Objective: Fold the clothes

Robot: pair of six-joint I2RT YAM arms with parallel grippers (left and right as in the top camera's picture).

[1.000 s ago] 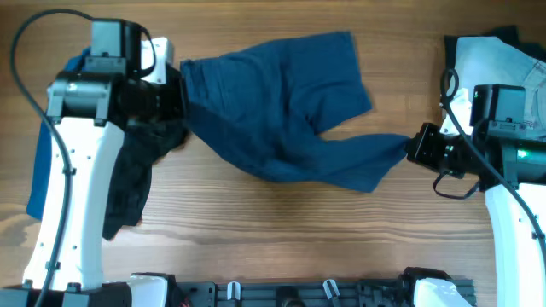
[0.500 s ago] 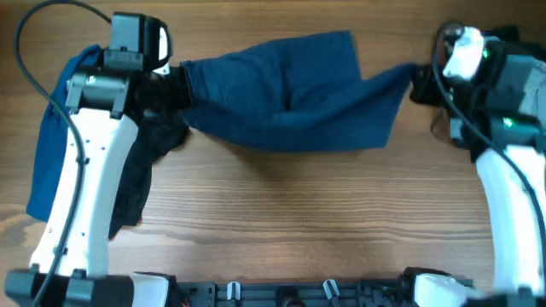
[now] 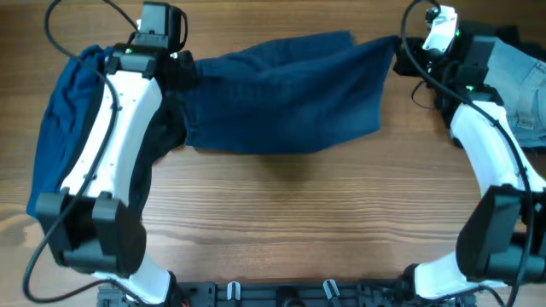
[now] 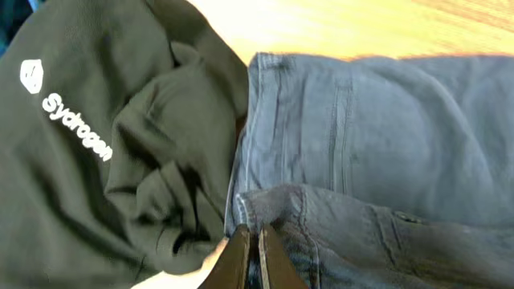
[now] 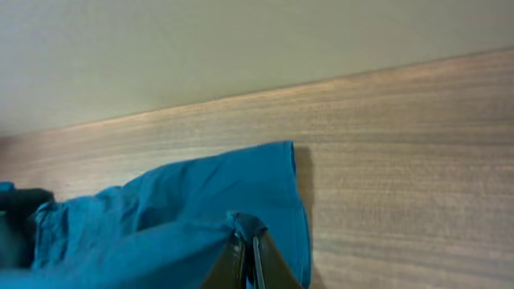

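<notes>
Now navy shorts [image 3: 281,94] leg-over-leg, right end effector [image 3: 399,53] farther back than before.

Right gripper [image 3: 401,58] has carried the near leg of the navy shorts [image 3: 281,98] away from the robot, apparently laying it over the far leg.

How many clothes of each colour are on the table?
Dark navy: 1, the navy shorts
Black: 2, the black top and the black garment under the pale denim
Royal blue: 1, the royal-blue garment
Pale blue: 1, the pale denim
Total: 5
</notes>
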